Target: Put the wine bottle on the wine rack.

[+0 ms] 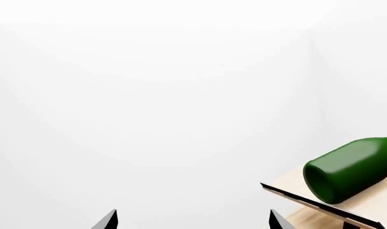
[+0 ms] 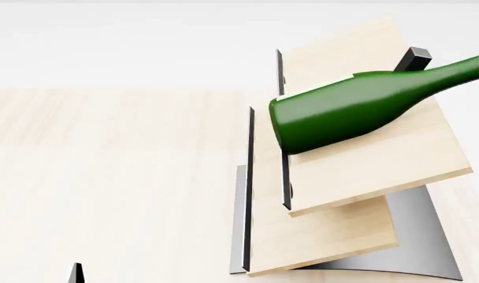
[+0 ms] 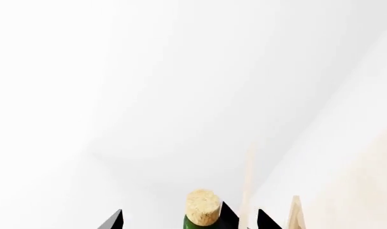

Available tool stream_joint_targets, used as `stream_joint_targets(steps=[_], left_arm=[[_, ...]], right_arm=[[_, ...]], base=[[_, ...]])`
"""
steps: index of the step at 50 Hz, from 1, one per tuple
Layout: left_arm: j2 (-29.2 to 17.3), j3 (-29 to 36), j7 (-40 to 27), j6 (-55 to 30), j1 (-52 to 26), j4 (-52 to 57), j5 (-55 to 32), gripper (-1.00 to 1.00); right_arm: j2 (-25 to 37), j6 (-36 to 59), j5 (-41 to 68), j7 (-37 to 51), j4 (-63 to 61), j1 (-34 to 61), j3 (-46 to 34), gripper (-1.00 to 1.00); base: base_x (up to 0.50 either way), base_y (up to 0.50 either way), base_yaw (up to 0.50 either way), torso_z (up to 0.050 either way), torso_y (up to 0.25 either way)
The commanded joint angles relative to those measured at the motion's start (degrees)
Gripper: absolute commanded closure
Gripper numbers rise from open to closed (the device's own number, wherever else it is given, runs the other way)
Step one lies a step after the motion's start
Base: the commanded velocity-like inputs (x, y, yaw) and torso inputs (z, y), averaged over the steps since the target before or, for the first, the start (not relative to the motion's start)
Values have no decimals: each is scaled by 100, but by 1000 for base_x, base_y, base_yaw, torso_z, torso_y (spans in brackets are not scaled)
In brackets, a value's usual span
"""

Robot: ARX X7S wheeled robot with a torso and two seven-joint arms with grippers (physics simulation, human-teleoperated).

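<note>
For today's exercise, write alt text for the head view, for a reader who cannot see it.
A dark green wine bottle lies on its side across the top slanted panel of a pale wood wine rack, neck pointing right. The rack stands on a light wooden table.

Wine bottle (image 2: 345, 112) lying on its side across the upper slanted panel of the wine rack (image 2: 366, 177), base to the left over the dark metal edge, neck running right and far, out of frame. Pale wood worktop (image 2: 105, 177) beneath, curved grey metal base at near right. Small black block (image 2: 416, 58) behind the neck. Dark tip at near left edge.
</note>
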Motion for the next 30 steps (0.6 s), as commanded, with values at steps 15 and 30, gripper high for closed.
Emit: stream_joint_targets(steps=[15, 30], left_arm=[[-20, 19, -28, 18, -18, -27, 4, -100], [-39, 26, -48, 32, -11, -2, 11, -100]], right_arm=[[667, -3361, -2285, 1349, -2752, -2071, 659, -100], [1356, -4997, -4956, 3673, -4014, -3129, 1000, -100]], base=[[0, 0, 0, 0, 0], [0, 0, 0, 0, 0]])
